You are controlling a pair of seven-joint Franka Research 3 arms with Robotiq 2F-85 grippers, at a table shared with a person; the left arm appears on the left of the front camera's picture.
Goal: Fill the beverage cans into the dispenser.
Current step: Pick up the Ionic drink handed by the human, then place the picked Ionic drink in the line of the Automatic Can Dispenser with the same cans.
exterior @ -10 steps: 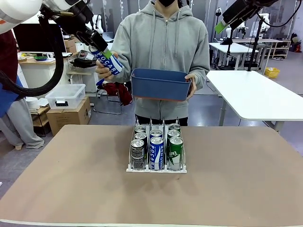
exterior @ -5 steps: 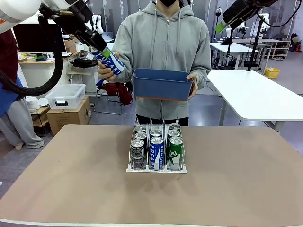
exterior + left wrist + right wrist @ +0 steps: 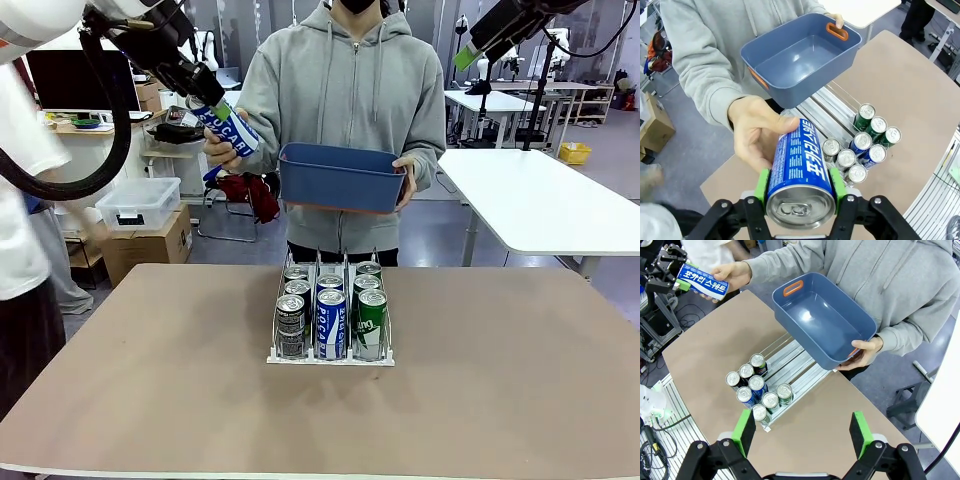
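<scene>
Blue-and-white can clamped at the handover, rack partly stocked

Beverage cans stand in the dispenser (image 3: 330, 355) at the middle of the worktop (image 3: 500, 380), and one more is up in the air at the far left. That blue-and-white can (image 3: 226, 128) sits between the green pads of the left gripper (image 3: 212, 108), whose jaws are closed on its top end; the left wrist view shows the silver lid facing the camera with a pad pressed on each side. The person's hand (image 3: 222, 152) is wrapped around the can's other end, so both the hand and the jaws have hold of it, above the far left edge of the worktop.

The dispenser holds eight cans in three lanes. From the front view, the left lane carries three black-and-silver cans (image 3: 291, 327), the middle lane two blue-and-white cans (image 3: 331, 323), and the right lane three green cans (image 3: 371, 324). They are packed toward the low front lip, nearest the robot, each touching the next in its lane. The rear stretch of the lanes, toward the person, is bare rail.

The person's other hand (image 3: 404, 178) holds a blue bin (image 3: 340, 178) by its end, at chest height, above and behind the dispenser. The wrist views look down into it and its floor is bare.

The right gripper (image 3: 803, 432) hangs high over the worktop with its jaws spread wide apart and nothing between them.
</scene>
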